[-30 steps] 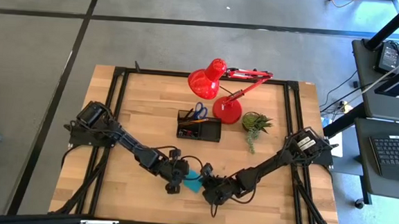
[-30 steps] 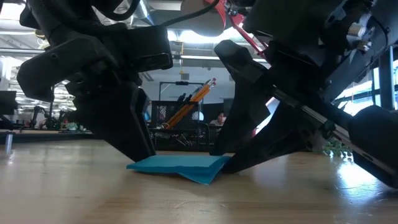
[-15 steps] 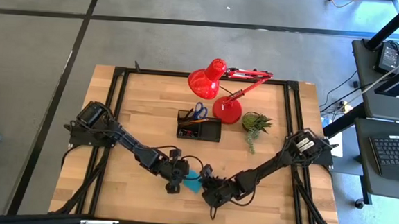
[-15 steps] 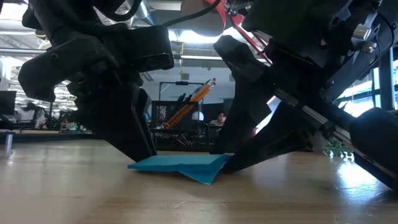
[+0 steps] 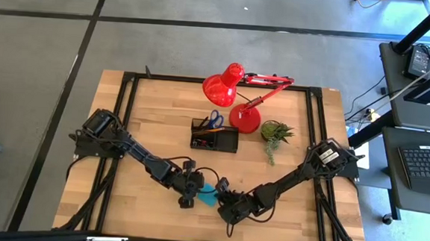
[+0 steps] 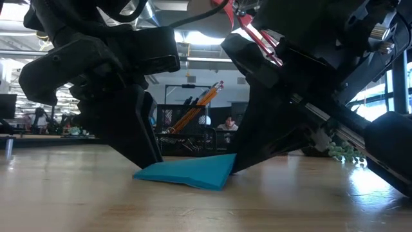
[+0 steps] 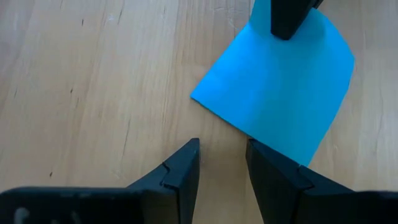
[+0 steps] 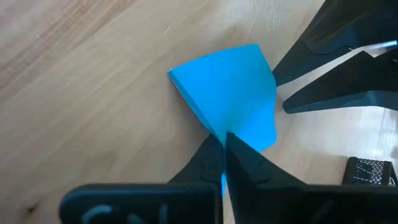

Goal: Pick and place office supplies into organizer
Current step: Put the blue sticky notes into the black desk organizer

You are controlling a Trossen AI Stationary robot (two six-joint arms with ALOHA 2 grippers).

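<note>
Pinch step: your right claw (image 8: 225, 155) has closed on the blue sticky-note pad's (image 8: 230, 93) corner; left claw (image 7: 222, 165) stands narrowly parted beside it. Next, lift toward the organizer (image 5: 215, 138).

The pale wooden-plank desk (image 5: 148, 116), edged by a black metal frame, carries four things. A small black rectangular organizer tray (image 5: 214, 139) sits near its middle. Just beside that stands the round base of a red desk lamp (image 5: 246, 119), and next to the lamp a small green potted plant (image 5: 276, 133). Well apart from these, near the front edge, a blue square sticky-note pad (image 6: 187, 173) lies on the wood with one corner lifted.
</note>
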